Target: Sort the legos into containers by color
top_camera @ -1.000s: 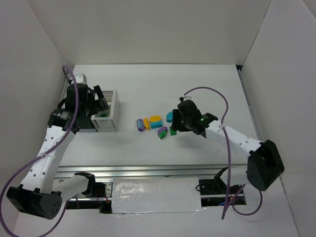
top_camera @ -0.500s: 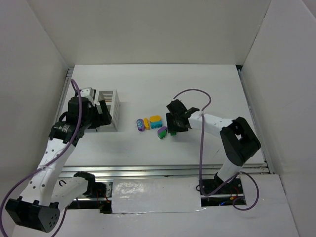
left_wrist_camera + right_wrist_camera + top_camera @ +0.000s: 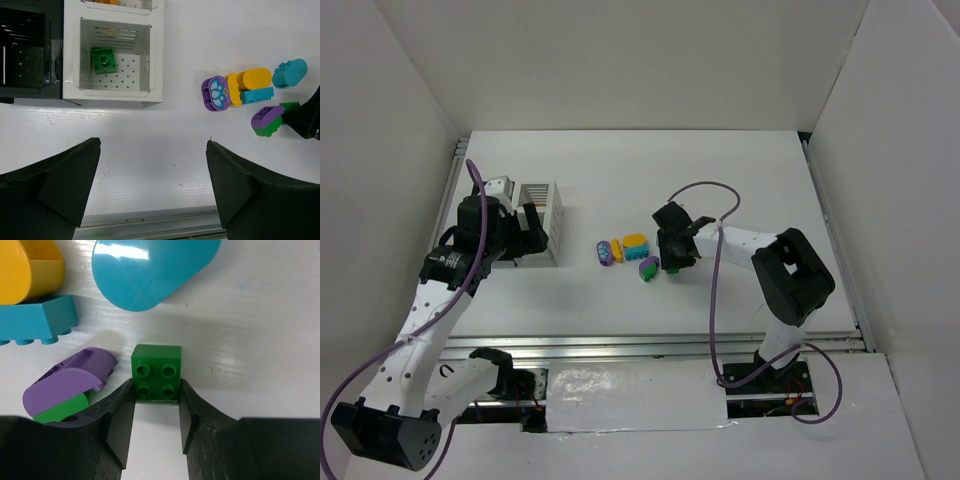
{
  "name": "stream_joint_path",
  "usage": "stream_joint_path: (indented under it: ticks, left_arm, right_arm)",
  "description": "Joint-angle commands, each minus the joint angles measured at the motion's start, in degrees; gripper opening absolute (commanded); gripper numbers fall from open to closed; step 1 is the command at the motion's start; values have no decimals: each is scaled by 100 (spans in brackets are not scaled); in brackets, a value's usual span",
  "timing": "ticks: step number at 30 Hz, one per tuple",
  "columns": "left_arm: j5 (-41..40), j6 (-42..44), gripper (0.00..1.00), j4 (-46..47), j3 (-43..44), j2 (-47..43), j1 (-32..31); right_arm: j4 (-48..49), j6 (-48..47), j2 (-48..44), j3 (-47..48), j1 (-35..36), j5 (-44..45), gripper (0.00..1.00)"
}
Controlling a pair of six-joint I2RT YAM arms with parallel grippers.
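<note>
Right gripper [image 3: 671,250], shifted left since a second ago: clamped on green brick [image 3: 156,375] lying between its fingertips [image 3: 121,407], unlifted, presumably for lifting; purple-green brick [image 3: 65,387] just left, teal rounded brick [image 3: 150,270] ahead

White desk [image 3: 175,165] under a green four-stud brick [image 3: 156,371], framed by the black right gripper [image 3: 156,390]. Just beside that brick lie a purple-over-green brick [image 3: 67,385], a glossy teal rounded brick [image 3: 150,270], a teal flat brick [image 3: 35,322] and a yellow-orange rounded brick [image 3: 30,270]; a little farther, a purple round brick [image 3: 215,93] is printed with a teal lotus flower. Farthest from it, a white container [image 3: 156,60] with slatted walls and a dotted floor holds a plain green brick [image 3: 103,59], alongside a black container [image 3: 25,50] with the same slats and dots.
</note>
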Motion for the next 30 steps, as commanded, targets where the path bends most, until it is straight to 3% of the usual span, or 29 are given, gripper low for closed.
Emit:
stream_joint_path:
  ticks: [1,4,6,7,8,9,11,12,13,16,21,24,30]
  left_arm:
    - [180,122,100,212,27,-32,-18]
    - [575,70,99,300,70,-41,-27]
    - [1671,8,99,554,132,-6,-27]
    - [2667,-96,100,825,150,11,-27]
    - [3243,-202,100,1071,115,20,-35]
    - [3814,-342,100,1361,36,12,-70]
    - [5148,-1018,99,2607,-262,-41,-271]
    - [5382,-1264,100,3020,-359,-93,-394]
    - [5498,-1553,99,3599,-447,-120,-544]
    - [5420,-1661,99,4034,-343,-138,-1229]
    - [5051,-1626,97,4009,-175,64,-1889]
    - [5077,-1828,93,4395,-237,143,-2083]
    - [4910,-1776,80,4308,-202,196,-2268]
  right_arm:
    - [45,139,-517,-142,13,261,14]
    - [124,157,-1366,-421,83,-28,12]
    - [534,26,-2235,-756,145,-852,12]
    - [755,-27,-2537,-853,154,-1386,12]
    - [957,-88,-2793,-959,154,-2549,12]
    - [1455,-80,-3256,-1151,145,-3161,12]
    - [1994,199,-3576,-1293,154,-4260,12]
    - [2431,332,-3751,-1355,154,-5031,12]
    - [2706,472,-3797,-1373,163,-5352,11]
    - [3620,1191,-3902,-1469,172,-6171,11]
    - [5236,2151,-4131,-1663,233,-6831,11]
    - [5144,2144,-4210,-1549,303,-6832,11]
    - [4967,1994,-4324,-1514,312,-6771,11]
